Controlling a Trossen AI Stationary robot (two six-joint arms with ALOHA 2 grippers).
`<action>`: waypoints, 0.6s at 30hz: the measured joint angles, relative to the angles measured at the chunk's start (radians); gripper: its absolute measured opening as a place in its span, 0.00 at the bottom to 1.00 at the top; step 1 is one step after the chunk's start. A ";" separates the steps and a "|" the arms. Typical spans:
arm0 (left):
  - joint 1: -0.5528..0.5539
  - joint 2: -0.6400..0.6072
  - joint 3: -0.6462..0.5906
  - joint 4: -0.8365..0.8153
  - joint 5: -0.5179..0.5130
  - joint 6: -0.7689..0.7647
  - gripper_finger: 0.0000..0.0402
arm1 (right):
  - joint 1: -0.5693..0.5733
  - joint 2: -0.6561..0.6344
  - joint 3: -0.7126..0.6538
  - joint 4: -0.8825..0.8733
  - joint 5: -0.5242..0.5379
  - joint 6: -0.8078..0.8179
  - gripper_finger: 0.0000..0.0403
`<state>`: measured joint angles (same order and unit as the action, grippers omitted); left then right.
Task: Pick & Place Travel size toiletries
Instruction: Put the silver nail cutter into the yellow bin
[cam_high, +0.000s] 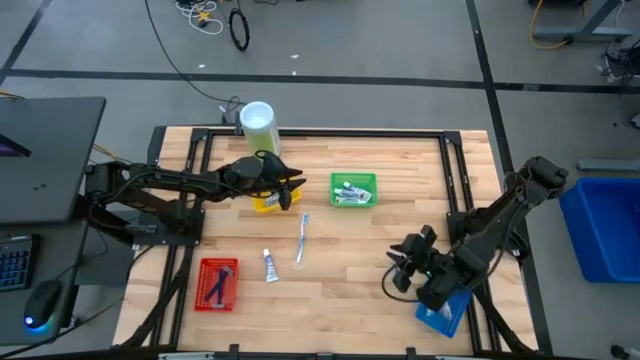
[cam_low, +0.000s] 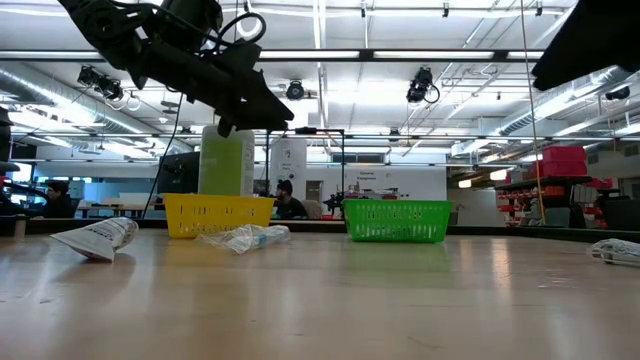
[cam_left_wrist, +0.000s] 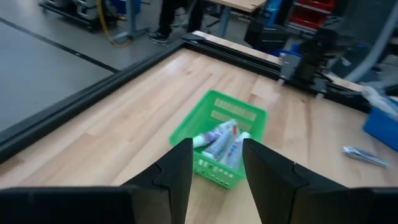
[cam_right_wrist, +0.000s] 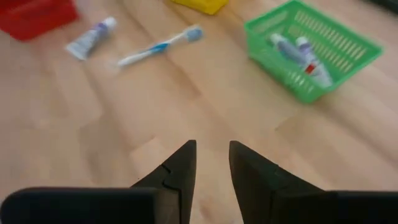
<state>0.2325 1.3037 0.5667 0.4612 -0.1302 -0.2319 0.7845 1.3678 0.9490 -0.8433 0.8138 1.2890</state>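
Observation:
A blue-and-white toothbrush (cam_high: 302, 238) and a small white tube (cam_high: 270, 265) lie flat on the wooden table, and both also show in the right wrist view: the toothbrush (cam_right_wrist: 160, 45) and the tube (cam_right_wrist: 90, 37). More white tubes with blue and red marks (cam_high: 350, 191) lie in the green basket (cam_high: 368, 180). Dark blue sticks (cam_high: 216, 285) lie in the red basket (cam_high: 203, 268). My left gripper (cam_high: 290, 192) hovers open and empty above the yellow basket (cam_high: 264, 204), facing the green basket (cam_left_wrist: 186, 134). My right gripper (cam_high: 397, 270) is open and empty over the table's right near part.
A white-lidded green canister (cam_high: 257, 120) stands behind the yellow basket. A blue basket (cam_high: 447, 312) sits under my right arm near the table's near right corner. A small wrapped item (cam_low: 615, 250) lies on the table at the right. Bare wood lies between the baskets.

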 joint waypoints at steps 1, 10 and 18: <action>0.000 0.000 0.000 0.000 0.016 -0.001 0.37 | -0.017 0.000 -0.011 0.007 0.005 -0.024 0.26; -0.082 0.000 0.000 -0.001 0.073 0.002 0.37 | -0.230 0.000 -0.188 0.268 -0.213 -0.240 0.35; -0.161 0.000 0.000 -0.001 0.064 0.000 0.37 | -0.366 0.000 -0.403 0.819 -0.240 -0.474 0.49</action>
<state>0.0716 1.3037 0.5667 0.4606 -0.0666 -0.2317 0.4181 1.3682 0.5461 -0.0243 0.5739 0.8149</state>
